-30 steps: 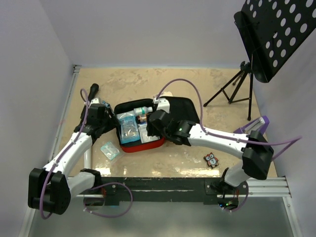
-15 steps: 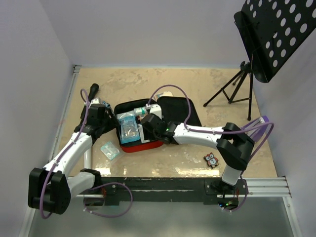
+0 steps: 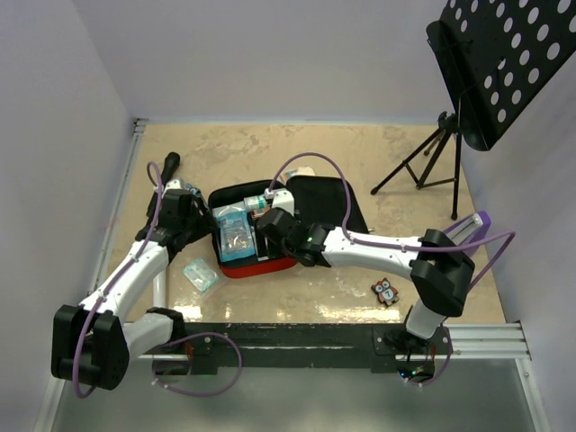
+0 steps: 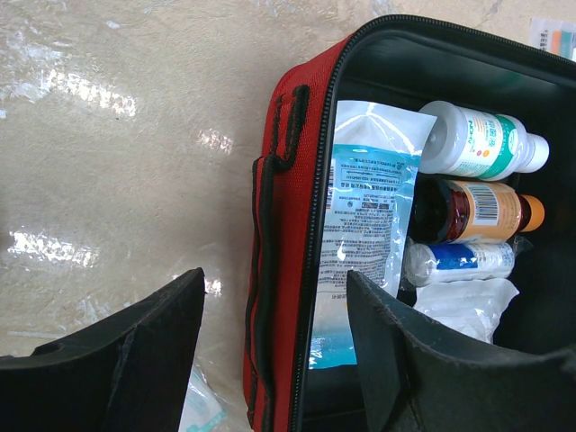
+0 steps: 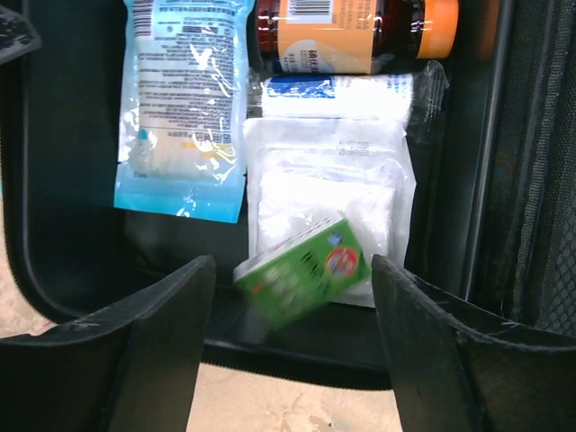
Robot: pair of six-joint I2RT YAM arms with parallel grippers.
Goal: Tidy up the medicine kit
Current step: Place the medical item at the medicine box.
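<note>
Lying nearest the arm bases on the counter [image 3: 360, 153] are a small patterned tile [image 3: 386, 290] on the right and a clear blue-tinted packet [image 3: 200, 273] on the left, well apart. Just beyond the packet sits the medicine kit [image 3: 241, 268], left of the counter's centre. It is open, and its black-lined lid [image 3: 328, 202] is folded out to the right.

The right gripper [image 5: 292, 267] hangs over the near end of the case with its jaws spread wide. A small green box [image 5: 306, 270] shows tilted and blurred between them, with a gap on either side. It overlaps a white gauze packet [image 5: 328, 171], and I cannot tell whether it is resting on it. A blue pouch [image 5: 184, 108] lies beside the gauze.

The left gripper [image 4: 275, 273] is at the kit's left side, also open and holding nothing. The red wall and its black strap [image 4: 270, 180] show through the gap between its jaws.

Deeper in the case come a white roll with blue print [image 4: 459, 261], then a brown bottle with an orange cap [image 4: 477, 209], then a white bottle with a green label [image 4: 477, 144] at the far end.

Farther back, a black object [image 3: 169, 165] lies at the far left. A black music stand [image 3: 495, 63] rises on its tripod at the far right.
</note>
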